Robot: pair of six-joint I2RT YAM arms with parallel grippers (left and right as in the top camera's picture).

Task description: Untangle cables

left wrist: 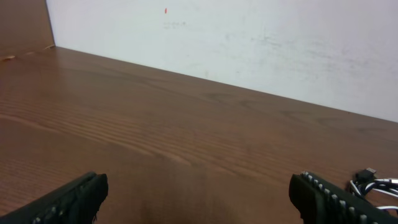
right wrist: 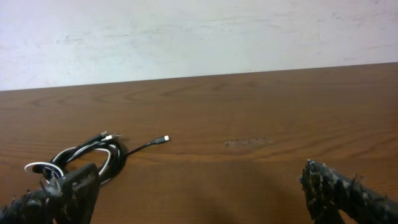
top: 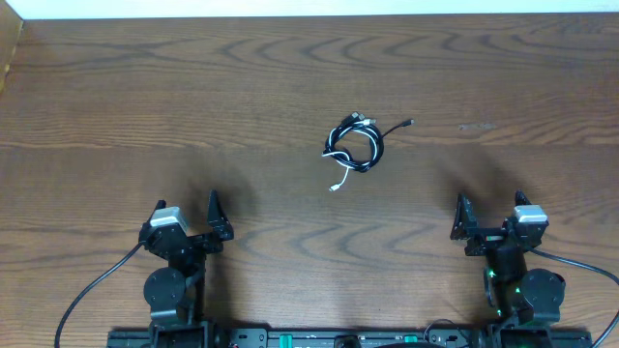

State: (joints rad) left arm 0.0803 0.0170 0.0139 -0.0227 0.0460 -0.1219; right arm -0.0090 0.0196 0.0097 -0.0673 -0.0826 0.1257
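The cables, one black and one white, lie tangled in a small coil on the wooden table, a little right of centre. A white plug end trails toward me and a black plug end points right. My left gripper hovers open near the front left, well short of the coil. My right gripper hovers open at the front right. The right wrist view shows the cables just beyond the left finger of the right gripper. In the left wrist view, the left gripper is empty and the cables peek in at the right edge.
A white wall runs along the table's far edge. A wooden side panel stands at the far left corner. A faint scuff mark lies right of the coil. The arms' thin black cables run from their wrist cameras.
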